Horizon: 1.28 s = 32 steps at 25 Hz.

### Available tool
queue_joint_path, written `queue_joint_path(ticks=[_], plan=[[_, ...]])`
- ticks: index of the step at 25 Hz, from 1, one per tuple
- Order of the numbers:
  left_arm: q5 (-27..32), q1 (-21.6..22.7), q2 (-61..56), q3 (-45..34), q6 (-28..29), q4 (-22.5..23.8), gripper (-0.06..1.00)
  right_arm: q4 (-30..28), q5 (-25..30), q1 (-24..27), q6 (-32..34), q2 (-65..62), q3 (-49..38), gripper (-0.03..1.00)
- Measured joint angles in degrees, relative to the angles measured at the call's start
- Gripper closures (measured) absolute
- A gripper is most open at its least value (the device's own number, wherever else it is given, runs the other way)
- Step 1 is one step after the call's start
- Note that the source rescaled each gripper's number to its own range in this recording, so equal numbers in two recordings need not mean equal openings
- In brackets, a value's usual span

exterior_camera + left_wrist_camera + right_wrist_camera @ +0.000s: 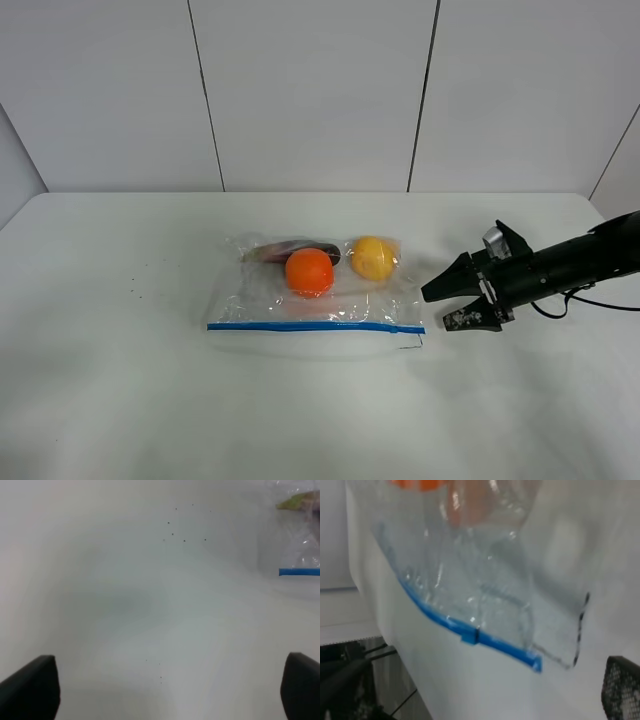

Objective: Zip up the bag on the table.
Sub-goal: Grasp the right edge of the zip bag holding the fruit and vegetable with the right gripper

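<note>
The clear bag [315, 300] lies flat in the middle of the white table [120, 380]. Its blue zip strip [315, 326] runs along the near edge. An orange item [309, 271], a yellow item [372, 257] and a dark item [285, 248] show through it. My right gripper [437, 309] is open and empty, just right of the strip's right end, apart from the bag. The right wrist view shows the strip [435, 615] with a small slider [470, 637] close up. My left gripper [165, 690] is open over bare table; the bag's corner [300, 545] shows far off.
Grey wall panels [310, 90] stand behind the table's far edge. Tiny dark specks [172, 534] dot the tabletop left of the bag. The left arm is out of the exterior view.
</note>
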<state>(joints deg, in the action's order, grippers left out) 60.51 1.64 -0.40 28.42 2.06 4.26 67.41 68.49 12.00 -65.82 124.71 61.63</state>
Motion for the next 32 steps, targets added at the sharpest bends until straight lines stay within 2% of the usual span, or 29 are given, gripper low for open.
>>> queue_joint_path(ticks=[7,18,23,27,32], plan=[[0.00,0.00,0.00,0.00,0.00,0.00,-0.04,4.73,0.89,-0.20,-2.19,4.75,1.24,-0.03],[0.00,0.00,0.00,0.00,0.00,0.00,-0.04,9.00,0.89,-5.99,-3.69,4.90,1.41,-0.03],[0.00,0.00,0.00,0.00,0.00,0.00,-0.04,12.14,0.89,-6.85,-3.86,4.94,1.41,0.07],[0.00,0.00,0.00,0.00,0.00,0.00,-0.04,12.50,0.89,-6.85,-3.86,4.94,1.41,0.13],[0.00,0.00,0.00,0.00,0.00,0.00,-0.04,12.50,0.89,-6.85,-3.34,4.94,1.41,0.34]])
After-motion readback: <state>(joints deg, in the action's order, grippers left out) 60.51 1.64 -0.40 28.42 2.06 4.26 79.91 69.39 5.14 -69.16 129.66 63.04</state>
